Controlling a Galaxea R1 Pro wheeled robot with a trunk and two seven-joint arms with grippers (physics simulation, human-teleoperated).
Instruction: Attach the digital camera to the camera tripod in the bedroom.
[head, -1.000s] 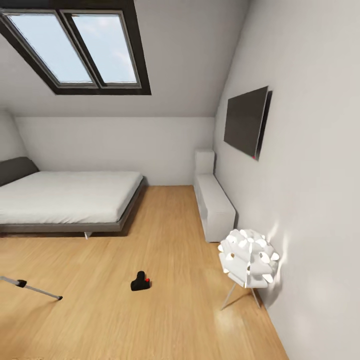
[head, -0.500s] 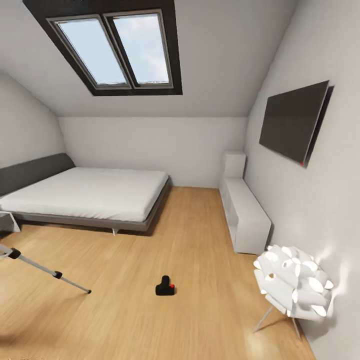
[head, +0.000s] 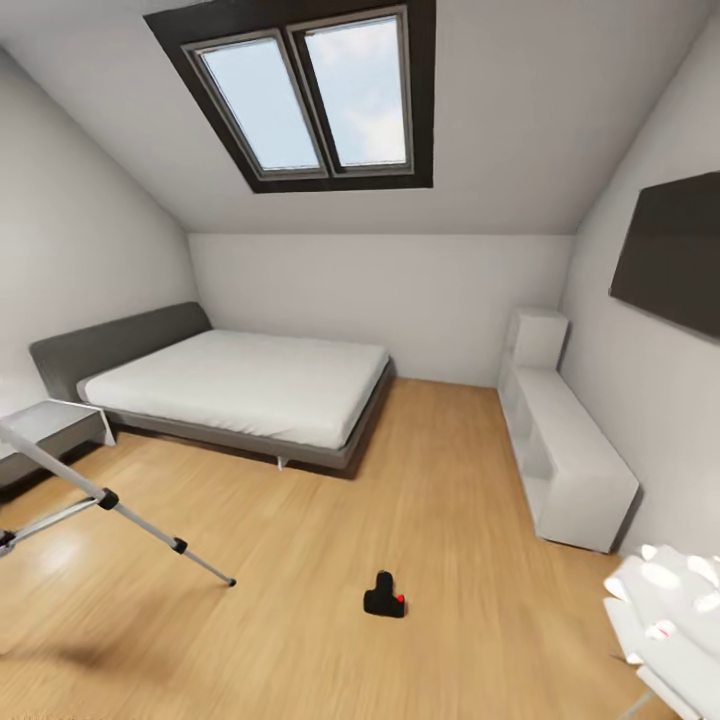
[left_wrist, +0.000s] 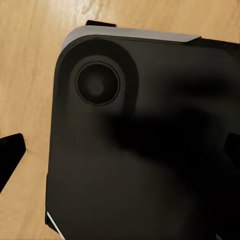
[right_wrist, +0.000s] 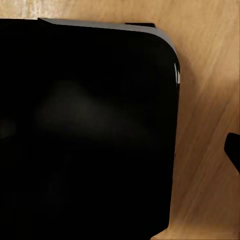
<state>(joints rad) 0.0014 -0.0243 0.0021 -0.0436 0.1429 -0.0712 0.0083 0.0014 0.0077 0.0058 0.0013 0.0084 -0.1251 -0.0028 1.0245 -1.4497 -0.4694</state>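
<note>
At the far left of the bedroom, near the floor's left edge, the camera tripod (head: 110, 505) leans into the head view with its silver legs spread, one black foot planted on the wood floor (head: 300, 560) and its head cut off by the frame. Behind it a small white side table (head: 55, 420) stands beside the low grey bed (head: 240, 385), which lies under the dark-framed skylight (head: 310, 95). Further right, on open floor and well apart from the tripod's foot, the digital camera (head: 384, 596) sits upright, its red button facing right. Beyond it the white shelf (head: 565, 455) runs along the right wall below a dark screen (head: 670, 255), and a white lamp (head: 670, 600) juts in at the lower right corner. Both wrist views look down on a black rounded body of the robot over wood floor; whether either gripper is spread or pressed together cannot be told. As I judge it, nothing of the task is done: the camera is not yet picked up, so approaching, lifting it and mounting it on the tripod all remain.
</note>
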